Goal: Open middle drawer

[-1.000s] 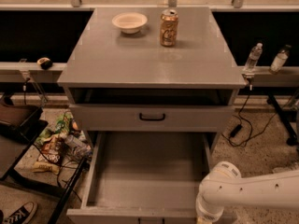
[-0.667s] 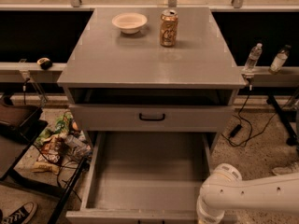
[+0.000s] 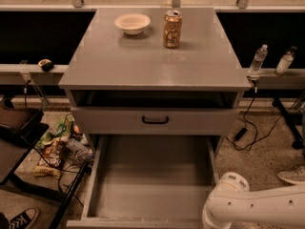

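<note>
The grey cabinet (image 3: 152,66) has a closed upper drawer (image 3: 109,121) with a small black bar handle (image 3: 155,120). Below it the middle drawer (image 3: 152,175) stands pulled far out, and its shallow grey tray is empty. Its front and handle are cut off by the bottom edge of the view. My white arm (image 3: 248,206) lies at the bottom right, beside the drawer's right front corner. The gripper itself is out of view below the frame. No third drawer shows.
A white bowl (image 3: 132,22) and a drink can (image 3: 172,28) stand on the cabinet top. Two bottles (image 3: 257,58) stand on a ledge at the right. Snack bags (image 3: 55,149) litter the floor at the left. Cables (image 3: 248,128) and a shoe (image 3: 293,175) are at the right.
The arm has shifted very slightly at the bottom right. The middle drawer is pulled out slightly further than before.
</note>
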Available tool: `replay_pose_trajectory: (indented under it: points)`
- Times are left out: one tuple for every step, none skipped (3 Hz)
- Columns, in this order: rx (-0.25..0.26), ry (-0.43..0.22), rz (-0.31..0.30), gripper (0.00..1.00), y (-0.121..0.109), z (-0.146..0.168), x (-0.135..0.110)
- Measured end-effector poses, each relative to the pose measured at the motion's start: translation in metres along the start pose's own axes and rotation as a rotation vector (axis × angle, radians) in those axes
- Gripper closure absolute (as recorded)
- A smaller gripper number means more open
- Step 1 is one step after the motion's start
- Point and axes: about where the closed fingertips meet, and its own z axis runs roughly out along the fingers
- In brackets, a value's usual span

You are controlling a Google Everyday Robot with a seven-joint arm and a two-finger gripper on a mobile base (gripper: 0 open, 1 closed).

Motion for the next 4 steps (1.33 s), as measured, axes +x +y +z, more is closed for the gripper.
replay_pose_trajectory:
  points:
    - [0.002, 0.010, 0.007, 1.00, 0.007, 0.000, 0.004]
    - [0.004, 0.020, 0.014, 1.00, 0.014, -0.001, 0.008]
    - [0.004, 0.031, 0.019, 1.00, 0.020, -0.002, 0.012]
    - [0.004, 0.044, 0.022, 1.00, 0.026, -0.003, 0.017]
